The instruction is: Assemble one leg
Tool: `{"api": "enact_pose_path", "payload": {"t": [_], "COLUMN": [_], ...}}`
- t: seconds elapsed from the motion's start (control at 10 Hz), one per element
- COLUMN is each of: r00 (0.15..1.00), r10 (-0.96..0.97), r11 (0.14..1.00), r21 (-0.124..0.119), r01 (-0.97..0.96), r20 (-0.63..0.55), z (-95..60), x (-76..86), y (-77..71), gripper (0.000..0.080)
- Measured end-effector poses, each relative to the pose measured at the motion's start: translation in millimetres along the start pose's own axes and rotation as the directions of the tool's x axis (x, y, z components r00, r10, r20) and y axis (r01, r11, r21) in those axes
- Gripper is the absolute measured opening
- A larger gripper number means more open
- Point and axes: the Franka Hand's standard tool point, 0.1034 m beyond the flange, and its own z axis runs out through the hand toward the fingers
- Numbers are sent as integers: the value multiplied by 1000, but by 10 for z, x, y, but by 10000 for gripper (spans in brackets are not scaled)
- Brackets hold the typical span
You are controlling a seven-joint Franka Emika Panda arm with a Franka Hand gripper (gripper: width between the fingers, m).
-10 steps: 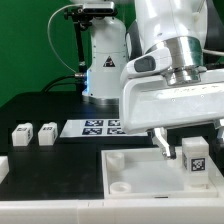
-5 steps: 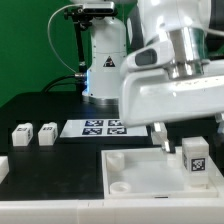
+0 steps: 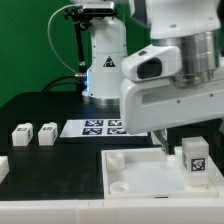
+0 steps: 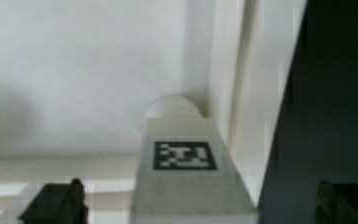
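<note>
The leg (image 4: 181, 150) (upright) stands between the pincer's (image 4: 197, 203) spread fingers — touching neither.

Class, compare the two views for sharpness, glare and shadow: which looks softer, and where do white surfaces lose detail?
Wrist view: soft throughout, the leg has blurred edges though its tag pattern is legible, and the dark fingertips show no detail. Exterior view: sharper, but the white tray and the arm wash out under even light, with only faint shadows.
</note>
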Motion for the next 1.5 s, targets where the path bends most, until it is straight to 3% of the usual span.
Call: {"api": "enact_pose_path", "payload": {"t": [0.1,0.3,0.4,0.5,0.6,0.8,1.0,1.2,1.4,1.5], "r00": [999,998,998,998,998,944,825,575,212,-10], "r10": [-9,-11,-1,39,39,324,555,812,977,999], "r11": [1000,1000,1000,999,999,946,831,583,212,-16], "r21": [1,-2,0,2,-4,10,28,77,162,173], "r01": [9,11,1,-39,-39,-324,-556,-809,-964,-985], "r20": [-33,-55,-55,-55,-55,-68,-103,-99,-17,38], "z": [25,61,63,64,66,82,83,80,81,89], "x": [111,107,108,108,107,115,110,131,169,144], "y": [10,17,17,13,59,89,101,127,142,122], "gripper": [649,649,552,370,302,300,300,300,300,300]}}
